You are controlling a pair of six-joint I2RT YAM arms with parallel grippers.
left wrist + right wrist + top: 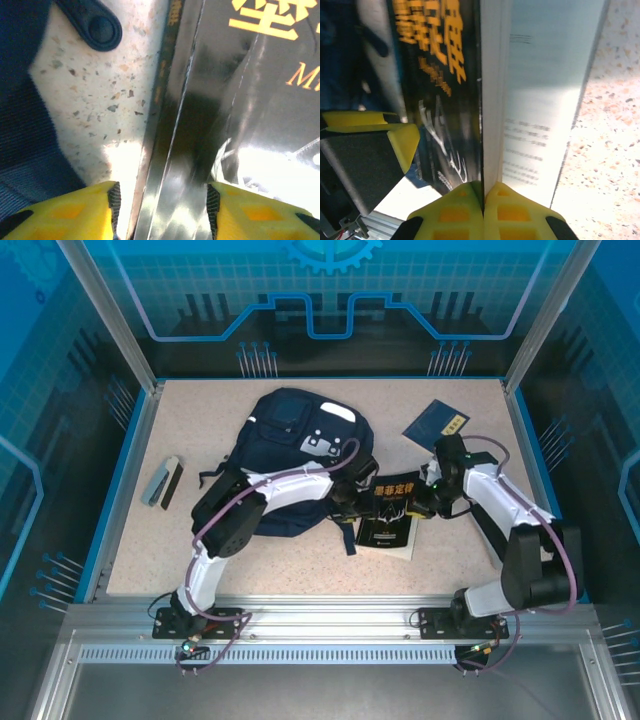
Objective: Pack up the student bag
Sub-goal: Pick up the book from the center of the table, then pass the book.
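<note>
The navy backpack [292, 455] lies flat around the middle of the speckled table [200, 415], its white patches at the far end and its dark straps trailing toward the near edge.

Just off the backpack's right side lies a black book [388, 518] with yellow lettering. In the left wrist view a strip of bare table separates the two, and a dark strap tab [97, 27] with a round snap reaches from the backpack onto that strip.

The left gripper [162, 212] reaches across the backpack's lower right corner to the book's near-side edge. Its yellow fingers [75, 212] are spread apart, with the glossy spine edge between them; whether the pads touch the book cannot be told.

The right gripper [483, 212] comes at the book from the side away from the backpack. Its two fingers are pressed together, pinching the edge of the front cover, which stands up from the white printed page beside it.

Further right of the backpack and toward the far edge lies a blue booklet [437, 422]. Well apart on the backpack's left, two slim things [165, 482], one grey and one black, lie side by side.
</note>
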